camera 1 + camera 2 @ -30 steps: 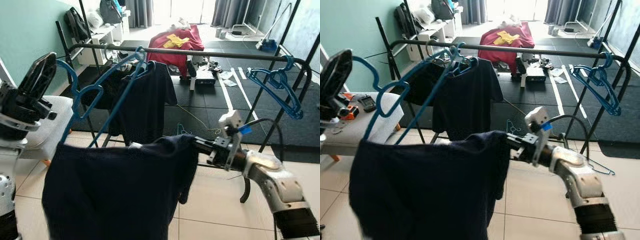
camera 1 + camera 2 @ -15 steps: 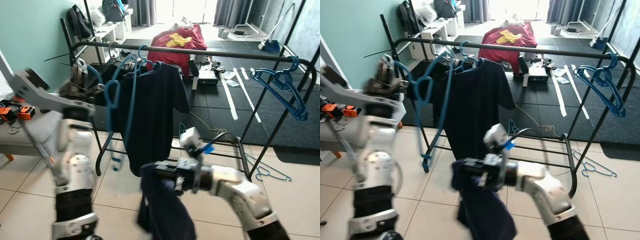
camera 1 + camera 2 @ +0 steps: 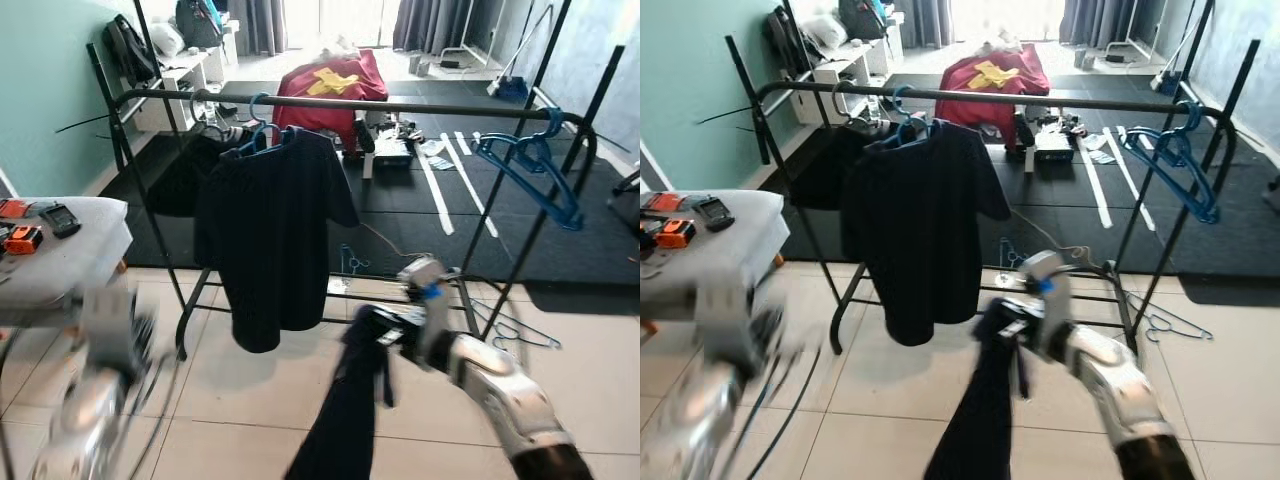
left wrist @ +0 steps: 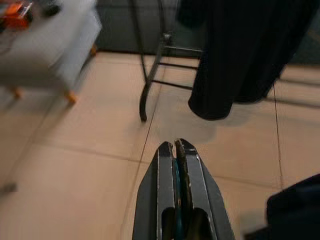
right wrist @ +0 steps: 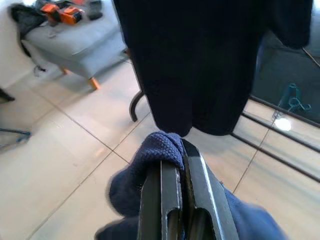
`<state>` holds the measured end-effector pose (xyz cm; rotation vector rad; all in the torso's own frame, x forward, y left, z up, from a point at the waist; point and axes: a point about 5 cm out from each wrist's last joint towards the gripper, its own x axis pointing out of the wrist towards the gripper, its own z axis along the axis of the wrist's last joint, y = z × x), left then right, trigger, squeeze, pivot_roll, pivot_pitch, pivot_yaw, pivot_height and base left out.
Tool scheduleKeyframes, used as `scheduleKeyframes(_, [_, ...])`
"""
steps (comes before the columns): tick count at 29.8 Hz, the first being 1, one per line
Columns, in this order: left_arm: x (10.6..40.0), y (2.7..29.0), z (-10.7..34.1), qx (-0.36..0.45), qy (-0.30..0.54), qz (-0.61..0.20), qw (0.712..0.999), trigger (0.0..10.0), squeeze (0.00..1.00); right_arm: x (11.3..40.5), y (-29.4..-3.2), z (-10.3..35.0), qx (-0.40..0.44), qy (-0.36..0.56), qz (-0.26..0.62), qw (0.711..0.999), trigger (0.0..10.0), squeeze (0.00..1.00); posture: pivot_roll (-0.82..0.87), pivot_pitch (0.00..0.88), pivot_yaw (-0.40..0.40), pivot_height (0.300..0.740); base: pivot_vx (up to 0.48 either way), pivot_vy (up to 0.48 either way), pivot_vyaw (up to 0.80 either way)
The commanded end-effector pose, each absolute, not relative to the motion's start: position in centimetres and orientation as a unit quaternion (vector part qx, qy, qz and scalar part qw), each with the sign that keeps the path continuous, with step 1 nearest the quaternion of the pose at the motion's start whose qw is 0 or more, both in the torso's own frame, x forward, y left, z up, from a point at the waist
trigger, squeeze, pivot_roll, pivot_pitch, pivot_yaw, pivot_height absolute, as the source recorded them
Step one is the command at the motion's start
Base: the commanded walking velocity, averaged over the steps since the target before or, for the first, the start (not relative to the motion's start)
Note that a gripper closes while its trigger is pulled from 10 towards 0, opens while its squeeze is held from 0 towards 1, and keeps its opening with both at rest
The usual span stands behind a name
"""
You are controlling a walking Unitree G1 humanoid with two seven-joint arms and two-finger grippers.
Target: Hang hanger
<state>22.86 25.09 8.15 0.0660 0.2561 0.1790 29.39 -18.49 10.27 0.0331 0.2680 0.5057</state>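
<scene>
Right gripper (image 5: 176,150) low at centre-right, fingers pinched on a dark navy garment (image 3: 345,420) drooping floorward. Left gripper (image 4: 176,146), blurred at lower left, pressed together on a thin blue sliver, likely a hanger. Behind, the black rack (image 3: 330,100) carries a dark shirt (image 3: 272,225); blue hangers (image 3: 530,170) upper right.

The right arm (image 3: 500,385) is silver metal with rounded shells and a ribbed black cuff near the elbow. A small white block with a blue tag sits on its wrist, beside a thin black cable. The left arm (image 3: 85,400) is silver too, blurred. Both grippers, left gripper (image 4: 176,150) and right gripper (image 5: 176,172), have long, flat black fingers.
</scene>
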Motion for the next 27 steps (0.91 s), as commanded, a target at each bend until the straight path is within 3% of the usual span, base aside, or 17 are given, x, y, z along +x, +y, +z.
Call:
scheduleKeyframes(1, [22.4, 25.0, 9.8, 0.001, 0.08, 0.099, 0.992, 10.0, 0.0, 29.6, -18.0, 11.6, 0.039, 0.093, 0.245, 0.964, 10.0, 0.0, -0.06, 0.059, 0.01, 0.74, 0.0, 0.0, 0.78])
scheduleKeyframes(7, [18.3, 22.4, 9.2, -0.15, 0.064, 0.129, 0.978, 10.0, 0.0, 26.9, -18.0, 11.2, 0.037, 0.084, 0.225, 0.97, 10.0, 0.0, -0.06, 0.083, -0.003, 0.74, 0.0, 0.0, 0.78])
scheduleKeyframes(12, [17.7, 20.7, 9.7, -0.163, 0.045, 0.118, 0.978, 10.0, 0.0, 26.2, -17.4, 11.0, 0.053, 0.074, 0.22, 0.971, 10.0, 0.0, -0.07, 0.095, 0.003, 0.74, 0.0, 0.0, 0.78])
scheduleKeyframes(27, [18.5, 20.8, 10.8, -0.22, 0.014, 0.076, 0.972, 10.0, 0.0, 27.3, -17.1, 11.7, 0.123, 0.062, 0.228, 0.964, 10.0, 0.0, -0.04, 0.103, -0.022, 0.74, 0.0, 0.0, 0.77])
